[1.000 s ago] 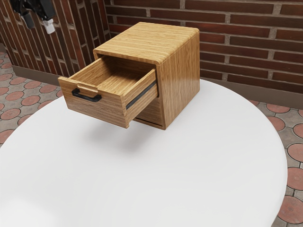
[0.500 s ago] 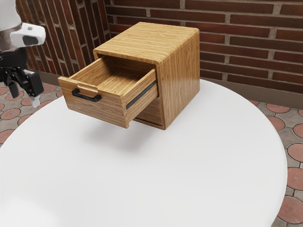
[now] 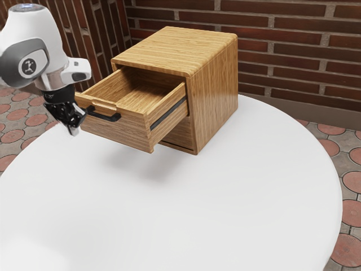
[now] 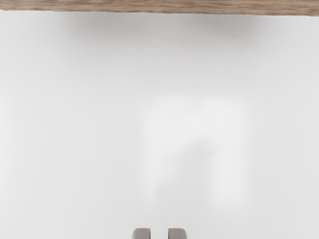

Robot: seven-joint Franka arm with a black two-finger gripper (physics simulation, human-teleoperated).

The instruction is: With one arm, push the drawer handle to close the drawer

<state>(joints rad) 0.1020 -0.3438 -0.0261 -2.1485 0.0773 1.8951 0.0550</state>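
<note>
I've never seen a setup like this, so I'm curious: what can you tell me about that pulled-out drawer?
The drawer looks like striped, light-brown wood. Its front bears a black bar handle below a shallow notch in the top edge; a dark rail runs along its visible side. It stands well open, level, in the upper part of the cabinet, overhanging the white table. The visible interior is bare. My fingers, slightly apart, stand short of its front, not touching it.

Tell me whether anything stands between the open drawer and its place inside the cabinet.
Nothing visible does. The drawer juts from the cabinet, and no object shows inside it or at the opening behind. The claw is out by the drawer's front, off that path.
</note>
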